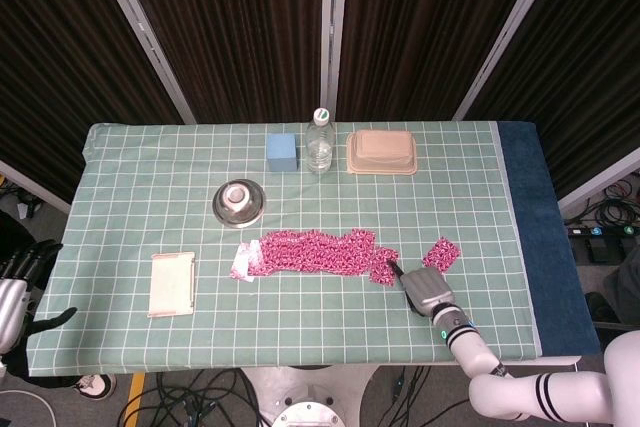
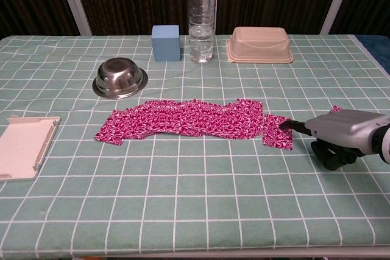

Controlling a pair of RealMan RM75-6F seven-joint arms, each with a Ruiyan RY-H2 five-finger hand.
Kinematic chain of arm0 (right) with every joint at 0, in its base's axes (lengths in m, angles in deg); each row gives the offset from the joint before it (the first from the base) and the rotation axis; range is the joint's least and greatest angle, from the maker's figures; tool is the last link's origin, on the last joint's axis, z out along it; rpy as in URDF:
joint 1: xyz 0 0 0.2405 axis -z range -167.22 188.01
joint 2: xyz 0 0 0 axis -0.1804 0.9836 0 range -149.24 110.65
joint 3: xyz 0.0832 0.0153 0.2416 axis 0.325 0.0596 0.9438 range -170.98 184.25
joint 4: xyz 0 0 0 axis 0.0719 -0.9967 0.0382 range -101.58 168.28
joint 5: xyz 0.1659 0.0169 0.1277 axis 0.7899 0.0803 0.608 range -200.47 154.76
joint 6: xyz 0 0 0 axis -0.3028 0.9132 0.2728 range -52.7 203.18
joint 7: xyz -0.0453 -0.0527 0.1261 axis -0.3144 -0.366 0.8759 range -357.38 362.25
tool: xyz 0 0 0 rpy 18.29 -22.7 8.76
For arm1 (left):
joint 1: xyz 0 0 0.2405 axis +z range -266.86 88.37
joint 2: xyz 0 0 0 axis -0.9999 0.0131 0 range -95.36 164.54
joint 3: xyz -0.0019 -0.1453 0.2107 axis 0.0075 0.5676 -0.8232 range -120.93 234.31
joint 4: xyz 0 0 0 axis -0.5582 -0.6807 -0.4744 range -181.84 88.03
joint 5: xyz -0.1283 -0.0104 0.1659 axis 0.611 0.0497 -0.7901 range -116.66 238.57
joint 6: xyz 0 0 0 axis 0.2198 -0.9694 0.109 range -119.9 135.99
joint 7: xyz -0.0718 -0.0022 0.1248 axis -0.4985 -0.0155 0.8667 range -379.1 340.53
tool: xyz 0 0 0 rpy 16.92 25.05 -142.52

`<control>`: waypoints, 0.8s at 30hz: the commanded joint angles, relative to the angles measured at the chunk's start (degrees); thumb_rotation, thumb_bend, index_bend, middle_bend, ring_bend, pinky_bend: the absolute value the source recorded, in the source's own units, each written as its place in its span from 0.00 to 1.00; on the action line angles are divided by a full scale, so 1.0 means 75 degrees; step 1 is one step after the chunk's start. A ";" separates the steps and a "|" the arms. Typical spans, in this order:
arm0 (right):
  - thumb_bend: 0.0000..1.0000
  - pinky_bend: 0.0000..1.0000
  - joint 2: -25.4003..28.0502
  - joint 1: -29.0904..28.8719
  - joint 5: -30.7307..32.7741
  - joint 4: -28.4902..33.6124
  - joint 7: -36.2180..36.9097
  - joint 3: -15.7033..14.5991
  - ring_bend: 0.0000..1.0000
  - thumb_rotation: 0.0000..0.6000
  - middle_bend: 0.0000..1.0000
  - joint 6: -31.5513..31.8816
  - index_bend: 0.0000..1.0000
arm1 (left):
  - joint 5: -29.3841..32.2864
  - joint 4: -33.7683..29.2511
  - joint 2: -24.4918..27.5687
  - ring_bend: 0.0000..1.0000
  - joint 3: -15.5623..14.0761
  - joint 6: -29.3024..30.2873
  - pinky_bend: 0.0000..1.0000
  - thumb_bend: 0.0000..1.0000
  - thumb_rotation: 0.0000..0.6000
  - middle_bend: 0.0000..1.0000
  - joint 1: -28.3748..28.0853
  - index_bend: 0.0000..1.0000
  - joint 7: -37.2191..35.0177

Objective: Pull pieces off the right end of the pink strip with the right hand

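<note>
The pink patterned strip (image 1: 315, 252) (image 2: 183, 119) lies across the middle of the table. Its right end piece (image 1: 384, 267) (image 2: 276, 131) sits slightly askew. My right hand (image 1: 422, 289) (image 2: 342, 131) lies low on the cloth just right of that end. One dark fingertip (image 1: 391, 267) (image 2: 285, 124) reaches out and touches the end piece's right edge, while the other fingers curl under the palm. A torn-off pink piece (image 1: 441, 253) lies further right; in the chest view only its corner (image 2: 334, 109) shows behind the hand. My left hand (image 1: 14, 285) hangs off the table's left edge, fingers apart, holding nothing.
A steel bowl (image 1: 239, 201) (image 2: 119, 77) stands behind the strip's left part. A blue block (image 1: 282, 151), a water bottle (image 1: 319, 143) and a lidded beige box (image 1: 381, 152) line the far side. A white tray (image 1: 172, 284) (image 2: 23, 144) lies at the left.
</note>
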State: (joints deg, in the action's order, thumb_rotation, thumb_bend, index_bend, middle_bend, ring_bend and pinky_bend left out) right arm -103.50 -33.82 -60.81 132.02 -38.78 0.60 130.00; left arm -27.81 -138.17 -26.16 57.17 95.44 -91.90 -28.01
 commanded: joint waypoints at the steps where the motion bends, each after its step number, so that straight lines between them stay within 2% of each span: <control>1: 1.00 0.78 0.0148 0.0072 -0.0110 0.0222 -0.0044 -0.0140 0.84 1.00 0.89 0.0122 0.08 | -0.0001 -0.0022 -0.0008 0.08 0.0007 -0.0006 0.22 0.00 1.00 0.12 -0.0010 0.15 0.0038; 11: 1.00 0.78 0.0817 0.0382 -0.0449 0.1036 -0.0108 -0.0752 0.84 1.00 0.89 0.0395 0.14 | -0.0041 -0.0089 -0.0003 0.08 -0.0007 -0.0013 0.22 0.00 1.00 0.12 -0.0020 0.15 0.0130; 24: 1.00 0.78 0.1703 0.1078 -0.1624 0.1723 0.0202 -0.1567 0.85 1.00 0.89 0.0714 0.15 | -0.0056 -0.0248 0.0017 0.08 0.0008 -0.0019 0.22 0.00 1.00 0.12 -0.0045 0.15 0.0303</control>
State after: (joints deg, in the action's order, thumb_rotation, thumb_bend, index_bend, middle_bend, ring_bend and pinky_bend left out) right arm -91.33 -26.30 -72.33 144.43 -37.58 -10.58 135.07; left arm -28.22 -140.01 -26.03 57.22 95.31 -92.22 -25.75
